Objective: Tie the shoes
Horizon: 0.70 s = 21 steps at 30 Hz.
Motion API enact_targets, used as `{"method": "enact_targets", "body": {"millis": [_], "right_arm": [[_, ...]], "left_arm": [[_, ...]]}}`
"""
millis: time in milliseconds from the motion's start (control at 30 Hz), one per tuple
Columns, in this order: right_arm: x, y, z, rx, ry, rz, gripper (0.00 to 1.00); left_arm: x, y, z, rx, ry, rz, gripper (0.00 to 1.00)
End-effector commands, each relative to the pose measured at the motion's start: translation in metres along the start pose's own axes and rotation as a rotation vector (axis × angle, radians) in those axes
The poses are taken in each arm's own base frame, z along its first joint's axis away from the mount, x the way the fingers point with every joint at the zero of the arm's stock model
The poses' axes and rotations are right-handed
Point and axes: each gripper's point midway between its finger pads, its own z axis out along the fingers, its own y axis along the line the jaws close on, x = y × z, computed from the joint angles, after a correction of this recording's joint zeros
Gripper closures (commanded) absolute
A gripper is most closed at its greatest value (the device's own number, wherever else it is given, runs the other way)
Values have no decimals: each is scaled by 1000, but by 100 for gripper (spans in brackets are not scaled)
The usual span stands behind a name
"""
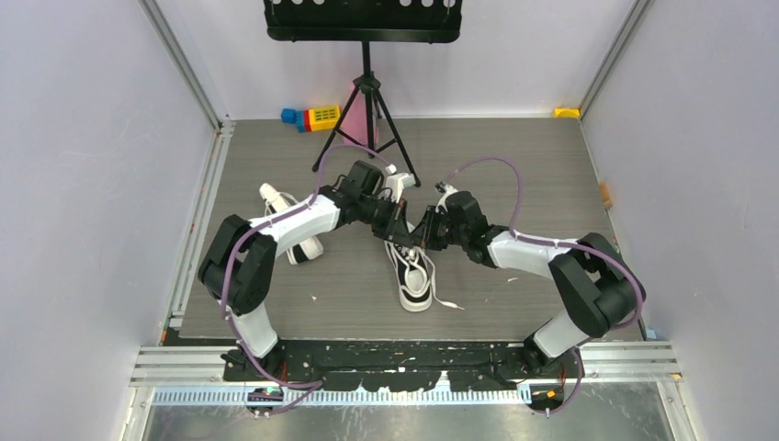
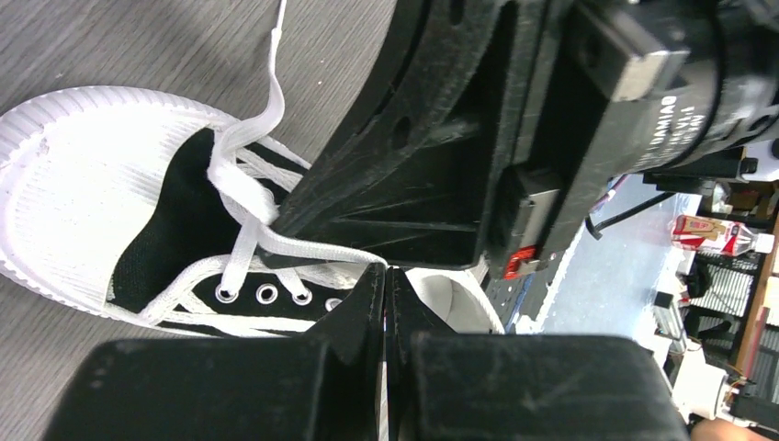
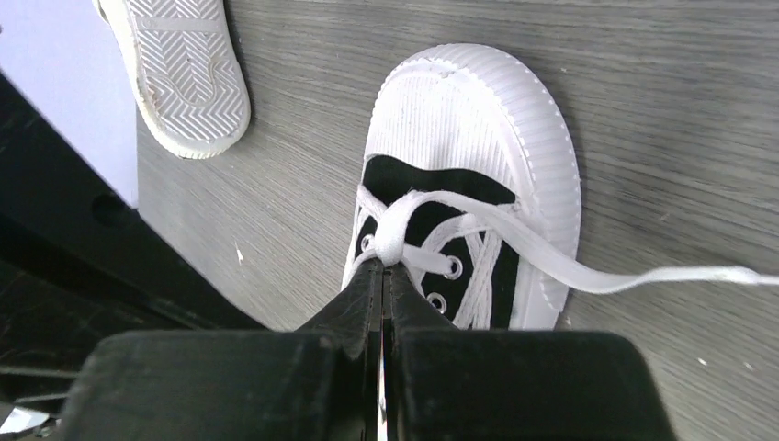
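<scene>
Shoes [image 1: 415, 276] lay on the table [image 1: 551, 165], one at centre under both arms, its mate [image 1: 272, 196] left, a tripod [image 1: 367, 101] far behind. In the left wrist view, the left end effector [image 2: 387, 276] pinched a lace [image 2: 321, 250]. In the right wrist view, the right end effector [image 3: 382, 271] was clamped on the lace crossing. Pulling outward evenly would likely cinch it; open room lay right.

A grey wood-grain table [image 1: 514, 165] enclosed by plain pale lilac walls [image 1: 83, 138], with metal rails [image 1: 204, 202] along its edges. At the far side stands a black music stand [image 1: 363, 32] on a tripod, beside coloured blocks [image 1: 312, 117]. A yellow piece [image 1: 566, 112] sits in the far right corner. Soft, even light.
</scene>
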Motion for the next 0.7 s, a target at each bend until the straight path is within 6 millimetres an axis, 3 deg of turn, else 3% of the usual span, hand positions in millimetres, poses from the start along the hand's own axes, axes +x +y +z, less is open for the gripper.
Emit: {"method": "enact_targets", "body": {"millis": [0, 67, 233, 667], "right_arm": [[-17, 30, 10, -151, -74, 27, 100], [-16, 32, 11, -167, -73, 41, 100], [-13, 31, 9, -165, -71, 62, 100], [-13, 37, 10, -207, -72, 100, 100]], "left_arm": [[-12, -18, -6, 66, -46, 23, 100], [-10, -16, -7, 57, -42, 23, 96], [-8, -13, -15, 5, -63, 35, 71], [-4, -3, -72, -145, -242, -34, 54]]}}
